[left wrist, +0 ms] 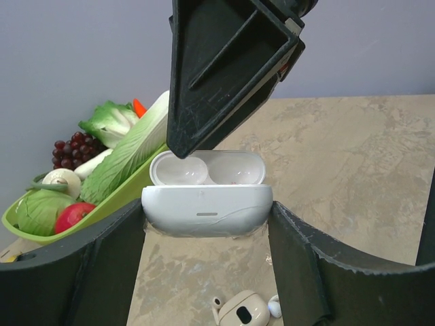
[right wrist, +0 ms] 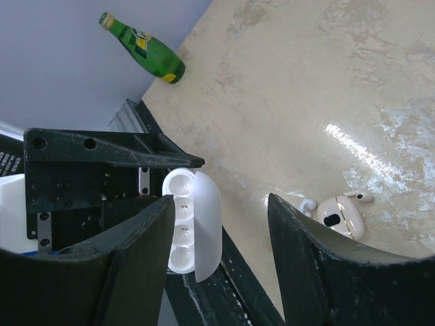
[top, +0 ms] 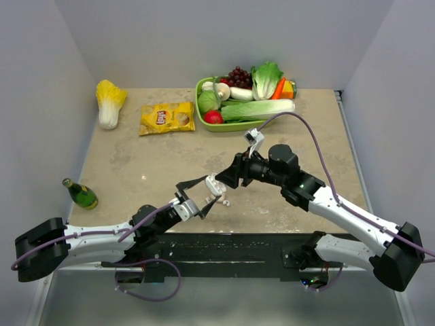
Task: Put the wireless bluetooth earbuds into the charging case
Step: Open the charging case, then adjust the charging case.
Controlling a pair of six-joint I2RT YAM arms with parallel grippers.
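My left gripper (left wrist: 206,216) clamps the open case (left wrist: 204,202); my right gripper (right wrist: 219,204) gapes empty. Earbuds (right wrist: 358,197) lie on the table (right wrist: 306,102). Next, my right gripper must take the case.

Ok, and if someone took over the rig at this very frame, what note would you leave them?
Left gripper: jaws shut on the charging case, held above the table with its lid open.
Right gripper: jaws open, holding nothing, right at the case.
Earbuds: both lie on the table beside a cream piece, below the held case.
Done: case lifted, lid open.
Left: take the case with the right gripper, then pick up each earbud and seat it; the case looks empty.
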